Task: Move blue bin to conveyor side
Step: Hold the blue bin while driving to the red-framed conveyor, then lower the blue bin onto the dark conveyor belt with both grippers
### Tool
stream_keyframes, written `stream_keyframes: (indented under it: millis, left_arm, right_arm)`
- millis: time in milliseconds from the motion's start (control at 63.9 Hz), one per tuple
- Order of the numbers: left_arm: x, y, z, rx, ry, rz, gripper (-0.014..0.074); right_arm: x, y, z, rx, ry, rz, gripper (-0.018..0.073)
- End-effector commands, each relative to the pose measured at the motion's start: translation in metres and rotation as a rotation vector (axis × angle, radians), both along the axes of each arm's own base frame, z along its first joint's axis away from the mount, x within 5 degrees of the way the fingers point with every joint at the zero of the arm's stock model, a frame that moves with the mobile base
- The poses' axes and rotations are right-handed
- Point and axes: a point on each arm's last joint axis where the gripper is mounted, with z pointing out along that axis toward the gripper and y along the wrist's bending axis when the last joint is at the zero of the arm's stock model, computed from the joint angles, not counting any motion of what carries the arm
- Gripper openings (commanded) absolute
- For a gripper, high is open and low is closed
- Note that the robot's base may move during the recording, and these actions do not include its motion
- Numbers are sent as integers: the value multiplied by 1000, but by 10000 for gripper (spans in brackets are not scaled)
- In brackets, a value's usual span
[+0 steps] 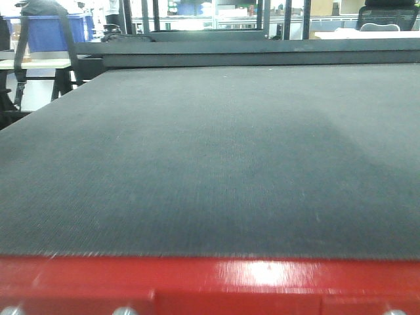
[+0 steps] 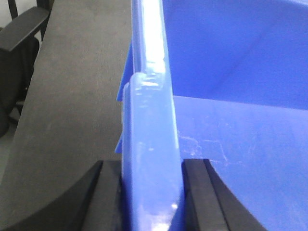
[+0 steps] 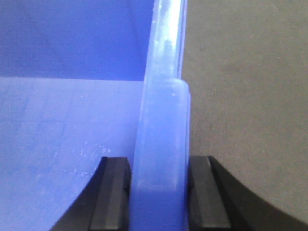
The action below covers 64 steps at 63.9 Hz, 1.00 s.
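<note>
Evidently a two-handed hold. The left tool (image 2: 151,192) and the right tool (image 3: 159,192) are each clenched on the thick folded-over rim (image 2: 150,110) of the blue bin (image 2: 240,159). On each side one black pad (image 2: 108,195) sits outside the wall and its partner inside, both flush against the plastic. The grips lie on opposite walls, with the bin's hollow between the two arms.

Position: the bin is over the conveyor (image 1: 210,164), whose dark woven belt shows just outside each gripped wall. Whether the base rests on the belt or hangs clear of it cannot be told from the wrist views. The bin does not appear in the front view, which shows the belt running from the red edge strip (image 1: 210,282) at its near edge to its far edge.

Handling, as judged: what shows of the interior holds nothing, so the load is probably light. The moulded walls look stiff enough not to buckle under a pinch. The glossy surface is likely slippery, which makes the rim the sensible place to hold, since its rolled lip gives the pads something to bear on. Uneven travel of the two arms could twist the bin or let a pad slide along the lip.
</note>
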Motion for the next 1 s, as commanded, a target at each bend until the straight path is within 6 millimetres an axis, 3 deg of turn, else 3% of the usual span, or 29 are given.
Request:
stream_keyframes:
  millis: [0,282,985]
  left_arm:
    - [-3,6,17,43,-164,41,-18]
    - [-1,6,22,37,-220,42,-18]
    - [-3,6,17,40,-164,40,-18]
  right_arm:
    - [-3,-9,14,-50,-139,-46,-80]
    - [-3,-9,14,-50,-139,-46,-80]
    - [-3,-9,14,-50,-139,-46,-80]
